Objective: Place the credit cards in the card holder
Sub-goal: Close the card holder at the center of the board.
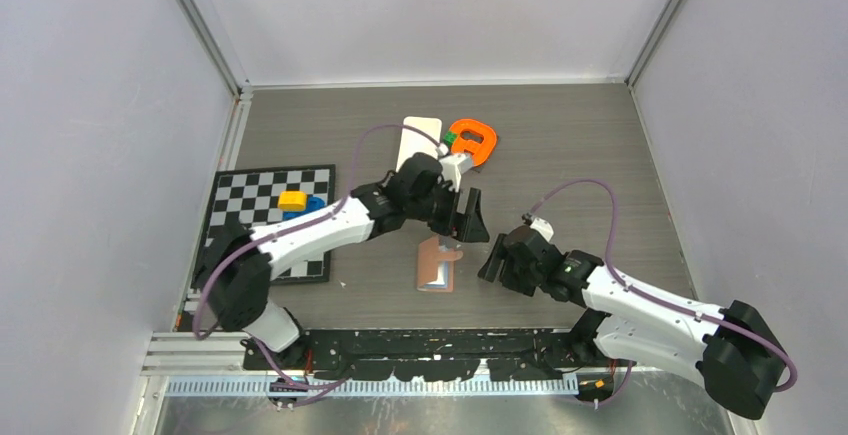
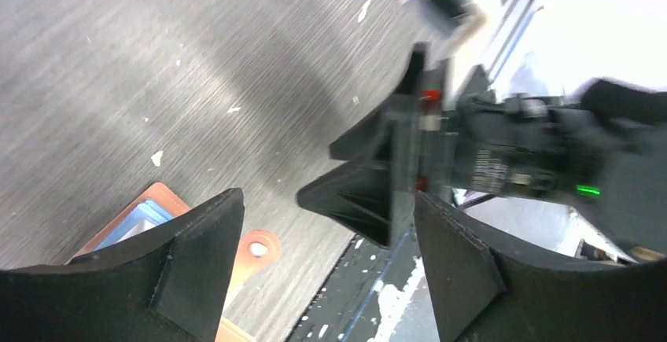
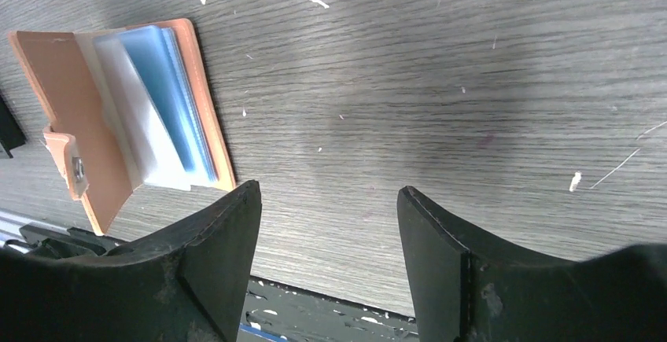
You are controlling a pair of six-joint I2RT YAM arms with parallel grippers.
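1. my left hand point(image 2: 326, 228) has its fingers spread wide with nothing between them. in the top view it hangs just behind the card holder point(image 1: 437, 265), on the far side from the arm bases.
2. my right hand point(image 3: 326, 200) is also spread wide and has hold of nothing. only bare table point(image 3: 472, 82) shows between its fingers.
3. the card holder lies only part open on the table to the left of my right hand, towards the near edge, and neither hand touches it.
4. from the right wrist its tan flap with the snap tab is folded out, and pale blue and whitish layers show inside. they are blurred, so i cannot tell whether they are cards.
5. further back lie a white tray point(image 1: 420, 138) and an orange piece point(image 1: 476, 141). a checkered mat point(image 1: 250, 195) on the left carries a yellow block point(image 1: 292, 198).
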